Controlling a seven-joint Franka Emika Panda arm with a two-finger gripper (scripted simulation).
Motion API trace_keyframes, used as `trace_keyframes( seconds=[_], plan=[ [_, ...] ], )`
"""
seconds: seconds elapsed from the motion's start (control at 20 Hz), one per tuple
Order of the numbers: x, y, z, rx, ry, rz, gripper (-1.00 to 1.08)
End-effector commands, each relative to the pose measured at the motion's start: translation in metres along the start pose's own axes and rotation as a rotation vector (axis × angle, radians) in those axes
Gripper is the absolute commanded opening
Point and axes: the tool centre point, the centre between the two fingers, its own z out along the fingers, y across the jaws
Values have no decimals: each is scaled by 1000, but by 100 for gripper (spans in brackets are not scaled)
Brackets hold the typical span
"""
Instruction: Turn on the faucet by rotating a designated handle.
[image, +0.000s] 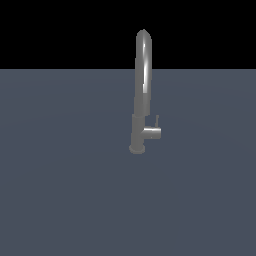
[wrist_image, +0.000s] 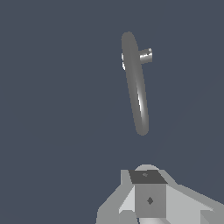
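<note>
Faucet (image: 141, 90) stands upright on the grey surface (image: 60, 190), roughly mid-surface, a bit toward the exterior view's right and nearer the far edge than the near one. Handle (image: 152, 132) sticks out of the thicker lower body toward the exterior view's right, thin lever rod pointing up. Wrist view looks down along the arched spout, handle stub (wrist_image: 146, 56) visible beside it. My hand (wrist_image: 149, 194) is well apart from the faucet, touching nothing. Can't tell whether my fingers are spread or together.
</note>
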Motion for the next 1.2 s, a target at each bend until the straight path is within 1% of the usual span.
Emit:
trace_keyframes(
  seconds=[0.0,0.6,1.15],
  plan=[
    [15,1,2,36,-36,37,-100],
    [88,13,23,216,-213,219,-100],
    [151,32,57,396,-389,396,-100]
  ],
)
